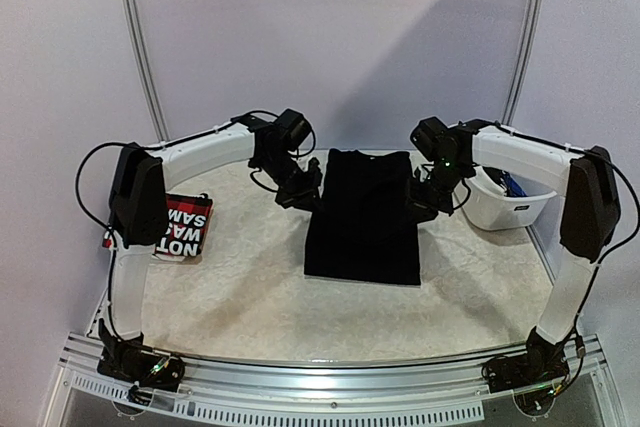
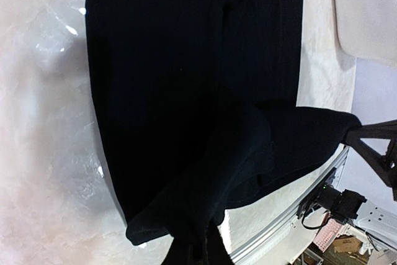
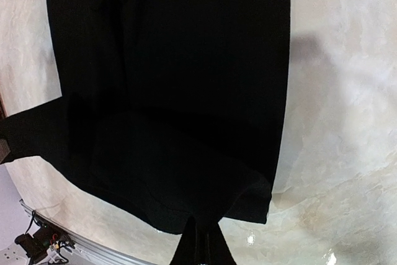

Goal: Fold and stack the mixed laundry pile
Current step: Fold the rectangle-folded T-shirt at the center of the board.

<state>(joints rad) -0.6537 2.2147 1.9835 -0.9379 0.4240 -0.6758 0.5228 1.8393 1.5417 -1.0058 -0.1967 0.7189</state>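
Note:
A plain black garment (image 1: 362,215) lies flat in a long rectangle on the middle of the table. My left gripper (image 1: 306,193) is at its far left edge, and in the left wrist view (image 2: 200,247) it is shut on a lifted fold of the black garment (image 2: 186,91). My right gripper (image 1: 419,201) is at the far right edge, and in the right wrist view (image 3: 202,240) it is shut on the hem of the black garment (image 3: 173,79). A folded red-black garment with white lettering (image 1: 186,226) lies at the table's left edge. The blue plaid shirt cannot be told apart.
A white plastic basket (image 1: 497,210) stands at the right, beside my right arm, with something blue (image 1: 512,184) inside. Its pale side shows in the left wrist view (image 2: 366,10). A metal rail (image 1: 330,382) runs along the table's near edge.

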